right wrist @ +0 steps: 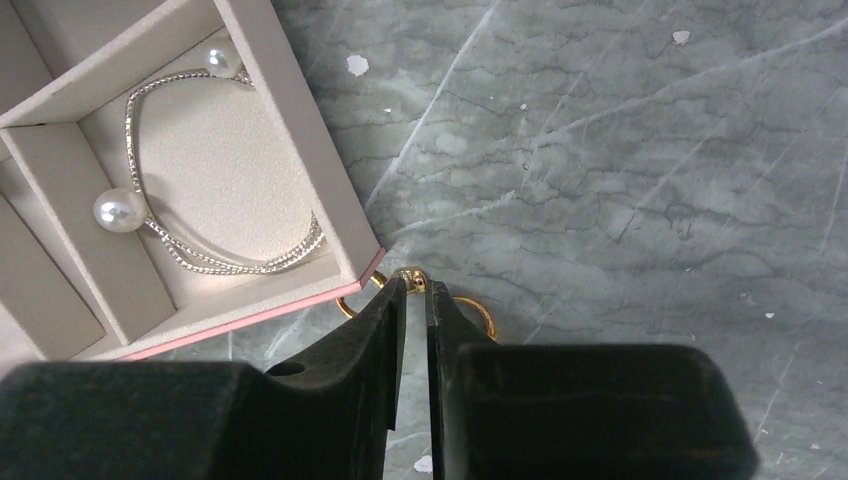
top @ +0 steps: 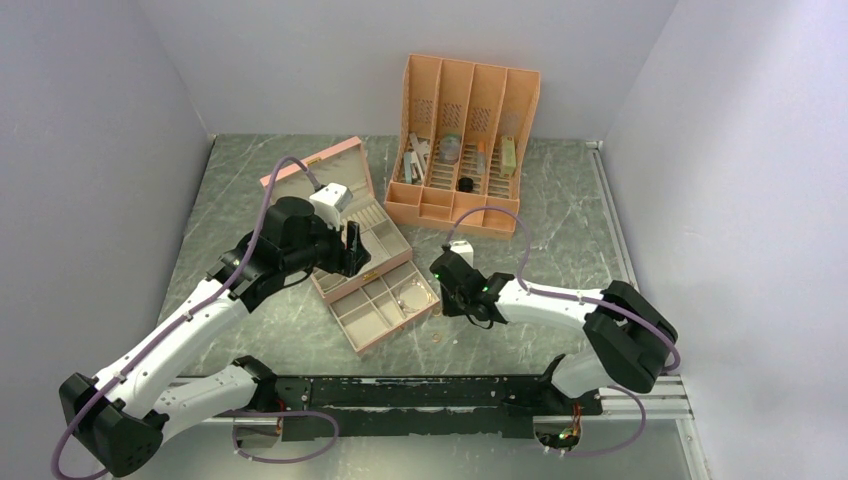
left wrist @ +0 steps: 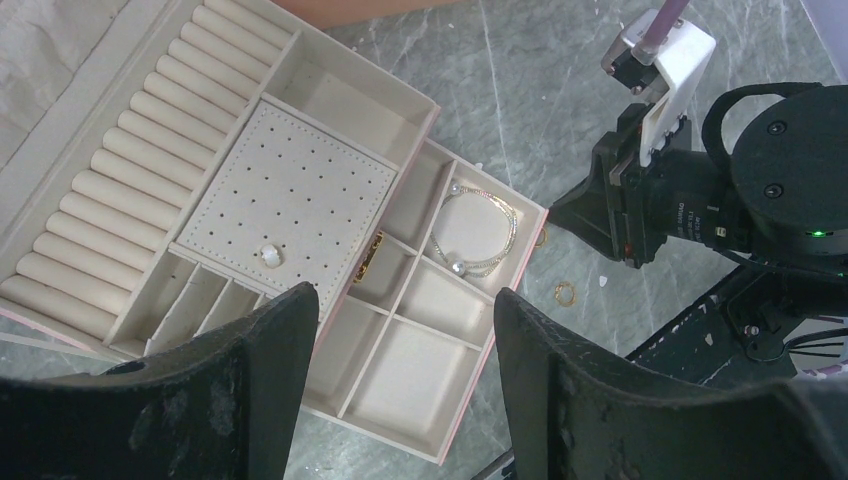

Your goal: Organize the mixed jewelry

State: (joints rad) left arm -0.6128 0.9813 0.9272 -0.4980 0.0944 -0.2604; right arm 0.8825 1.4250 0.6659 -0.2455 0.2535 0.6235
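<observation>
In the right wrist view my right gripper [right wrist: 415,287] is closing on a thin gold ring [right wrist: 481,313], its small knob at the fingertips. The ring's arcs show on both sides of the fingers, right beside the corner of the pink jewelry box's pull-out drawer [right wrist: 250,315]. Another small gold ring [left wrist: 565,292] lies on the table near that drawer; it also shows in the top view [top: 437,340]. A pearl bracelet [right wrist: 215,255] lies in a drawer compartment. My left gripper [left wrist: 405,305] is open and empty, hovering above the box [top: 352,250].
The open pink jewelry box [top: 305,175] has ring rolls, a perforated earring pad [left wrist: 290,190] with one pearl stud, and several empty drawer compartments. An orange slotted organizer [top: 465,140] with grey and black oddments stands at the back. The table is grey marble.
</observation>
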